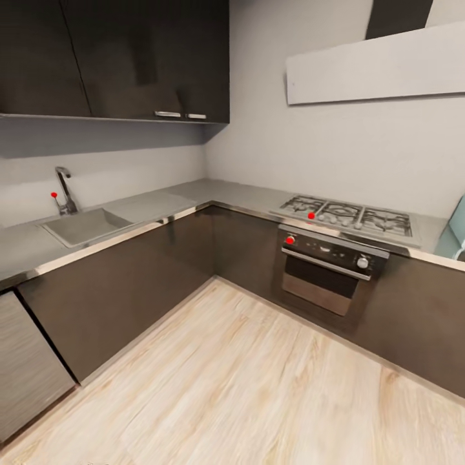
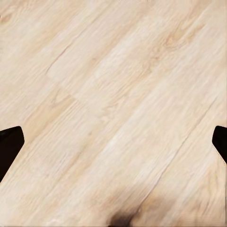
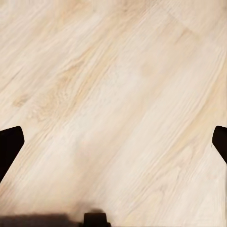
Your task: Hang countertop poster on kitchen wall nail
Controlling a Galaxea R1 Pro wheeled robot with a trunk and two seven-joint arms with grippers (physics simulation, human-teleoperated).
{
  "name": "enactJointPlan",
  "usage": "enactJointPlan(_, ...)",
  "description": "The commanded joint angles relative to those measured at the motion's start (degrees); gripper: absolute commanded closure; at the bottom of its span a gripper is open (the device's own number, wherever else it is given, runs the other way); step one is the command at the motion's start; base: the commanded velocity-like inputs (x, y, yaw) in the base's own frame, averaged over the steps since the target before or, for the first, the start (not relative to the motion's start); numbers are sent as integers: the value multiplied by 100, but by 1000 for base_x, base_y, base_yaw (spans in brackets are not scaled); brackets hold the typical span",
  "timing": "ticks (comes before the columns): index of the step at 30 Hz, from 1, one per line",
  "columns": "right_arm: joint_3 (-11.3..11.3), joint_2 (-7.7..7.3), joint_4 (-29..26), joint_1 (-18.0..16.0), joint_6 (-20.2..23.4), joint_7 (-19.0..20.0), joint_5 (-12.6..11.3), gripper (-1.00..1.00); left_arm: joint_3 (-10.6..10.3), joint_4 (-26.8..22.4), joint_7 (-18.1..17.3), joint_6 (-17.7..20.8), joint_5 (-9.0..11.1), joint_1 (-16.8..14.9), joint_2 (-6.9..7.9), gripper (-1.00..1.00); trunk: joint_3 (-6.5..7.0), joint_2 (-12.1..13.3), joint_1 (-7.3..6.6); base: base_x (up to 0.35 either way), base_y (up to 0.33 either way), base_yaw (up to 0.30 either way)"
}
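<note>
Grey kitchen countertop [image 1: 194, 197] – pale-blue object [image 1: 452, 236] cut off beside hob [image 1: 345, 216].

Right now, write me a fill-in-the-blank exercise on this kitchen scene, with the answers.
1. The long light-grey L-shaped countertop holds a built-in rectangular ____ beside the metal tap.
2. The steel gas hob sits directly above the black ____.
3. Both wrist cameras look down at pale ____ floorboards.

Missing words: sink; oven; wooden
</note>
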Motion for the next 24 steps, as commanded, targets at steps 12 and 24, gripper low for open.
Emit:
enactJointPlan(12, 13, -1, 5, -3, -9, -42, 44, -100, 8, -8, 2, -8, 0, 3, -1, -100, -32, -2, 2, 190, -281, 285)
enactJointPlan(24, 11, -1, 5, -3, -1, -50, 50, -100, 8, -8, 2, -8, 2, 1, -1, -100, -61, -2, 2, 31, -62, 285)
